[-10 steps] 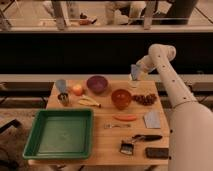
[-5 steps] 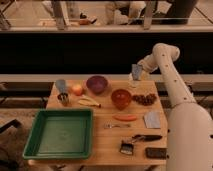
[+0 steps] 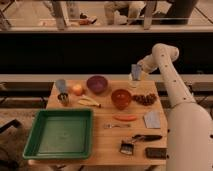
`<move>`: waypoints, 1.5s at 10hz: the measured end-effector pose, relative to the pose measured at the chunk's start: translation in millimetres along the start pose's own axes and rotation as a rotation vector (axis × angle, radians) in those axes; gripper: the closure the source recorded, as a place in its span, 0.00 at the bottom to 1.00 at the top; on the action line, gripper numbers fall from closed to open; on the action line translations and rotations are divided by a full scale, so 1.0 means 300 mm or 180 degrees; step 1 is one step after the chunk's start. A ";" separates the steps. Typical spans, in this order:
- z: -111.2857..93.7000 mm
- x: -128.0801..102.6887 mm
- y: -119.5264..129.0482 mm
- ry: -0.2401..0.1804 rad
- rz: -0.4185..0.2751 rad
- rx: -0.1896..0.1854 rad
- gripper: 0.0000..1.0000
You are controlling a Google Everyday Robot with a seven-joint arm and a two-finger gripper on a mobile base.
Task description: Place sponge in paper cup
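**Camera view.** The gripper (image 3: 135, 74) is positioned over the far edge of the table (image 3: 106, 148), at about 1 o'clock from the table centre. It has a thin grey object held between its fingers, though whether the gripper is wide or narrow cannot be told. A small pale object (image 3: 133, 83) is seen directly beneath it. The held object is possibly the sponge, but this cannot be confirmed.

The paper cup (image 3: 61, 85) is located upright at about 10 o'clock, near the far left corner. A metal cup (image 3: 63, 99) is set just beside it at its 6 o'clock. A purple bowl (image 3: 97, 84) is placed between the paper cup and the gripper, which are well apart.

No sponge is seen at the paper cup. The task is judged to be at an early stage, and placement is not done. The next step is release, about where the gripper is now.
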 end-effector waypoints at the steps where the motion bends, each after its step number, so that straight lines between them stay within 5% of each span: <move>1: 0.005 -0.001 0.001 0.0003 -0.0004 -0.0004 1.00; 15: 0.030 0.014 0.008 0.0110 -0.0050 0.0004 1.00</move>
